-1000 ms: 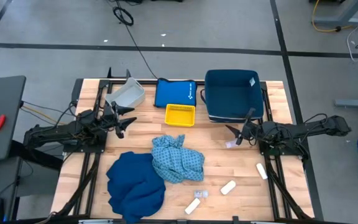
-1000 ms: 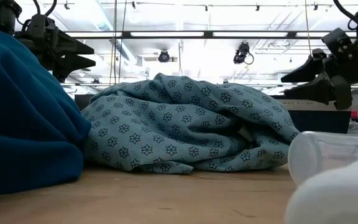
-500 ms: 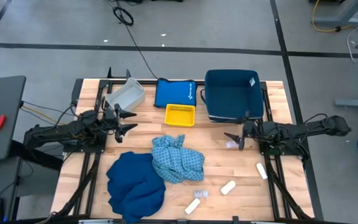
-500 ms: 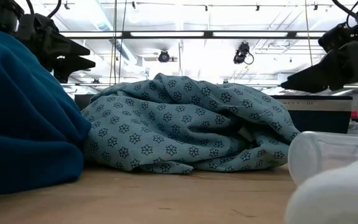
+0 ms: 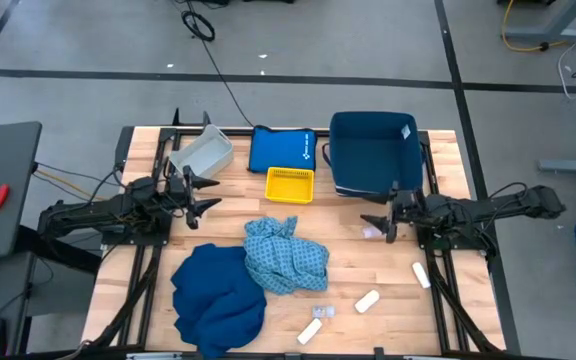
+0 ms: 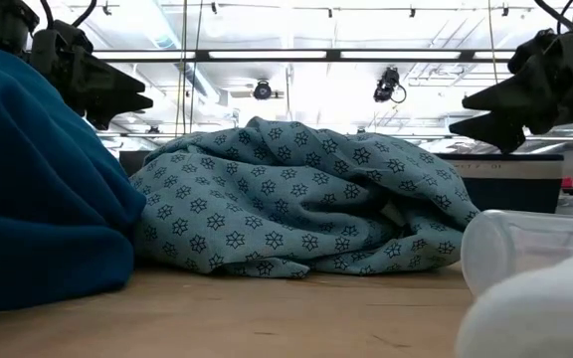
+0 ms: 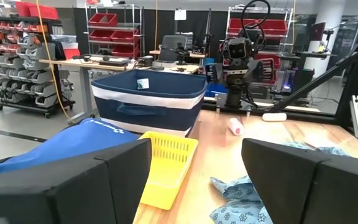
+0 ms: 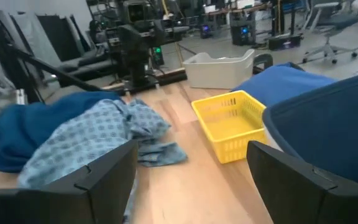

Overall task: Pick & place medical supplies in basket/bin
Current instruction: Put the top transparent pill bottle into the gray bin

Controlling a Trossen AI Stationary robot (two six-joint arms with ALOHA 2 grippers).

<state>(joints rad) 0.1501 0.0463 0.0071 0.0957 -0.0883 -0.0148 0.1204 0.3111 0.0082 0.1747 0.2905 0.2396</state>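
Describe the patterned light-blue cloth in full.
The patterned light-blue cloth is soft woven fabric printed with small dark star-like motifs, crumpled into a loose mound with deep folds. It lies on the wooden table near its middle, one edge overlapping the plain dark-blue cloth. Neither gripper touches it.

Patterned cloth (image 5: 286, 255) soft, matt; wood table (image 5: 368, 260).

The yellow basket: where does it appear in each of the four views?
High view: yellow basket at the table's middle rear, just in front of the blue pouch.
Low view: not in it.
Left wrist view: lower centre.
Right wrist view: right of centre.
Shared landmark: the patterned light-blue cloth beside it.
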